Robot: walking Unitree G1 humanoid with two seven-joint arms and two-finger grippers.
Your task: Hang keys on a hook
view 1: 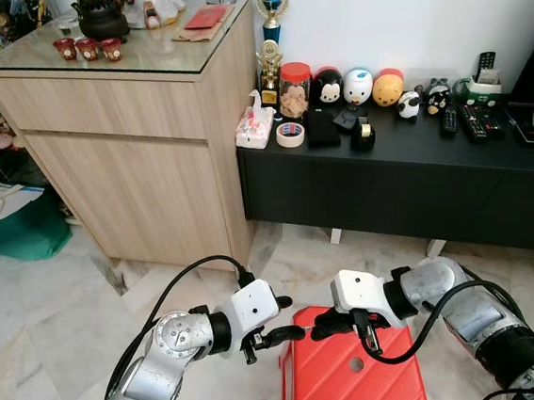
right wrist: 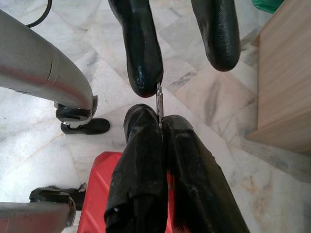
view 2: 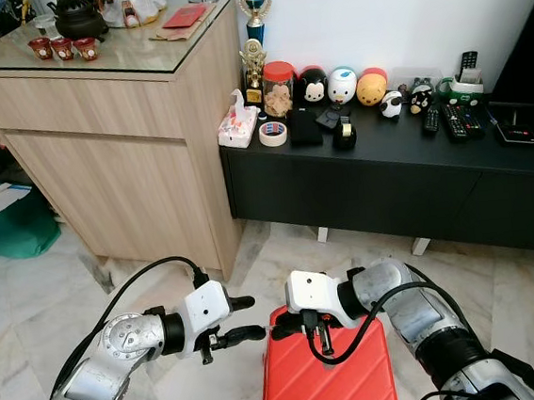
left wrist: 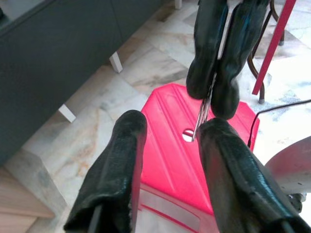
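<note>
Here, keys (right wrist: 159,99) in right hand (right wrist: 160,121).

Thin metal key (right wrist: 159,104) edge-on, pinched above red stool (left wrist: 194,160).

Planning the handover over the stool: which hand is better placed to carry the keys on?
Right. The right hand is shut on the keys; the left hand is open, fingers either side of them.

Pale marble-tile floor (view 1: 32,317) beneath a white wall (view 1: 419,6). Light wooden cabinet (view 1: 131,166) with glass top at left; low black sideboard (view 1: 388,184) beside it, bearing figurines, tape rolls and remote controls. Red plastic stool (view 1: 355,381), probably, in foreground.
</note>
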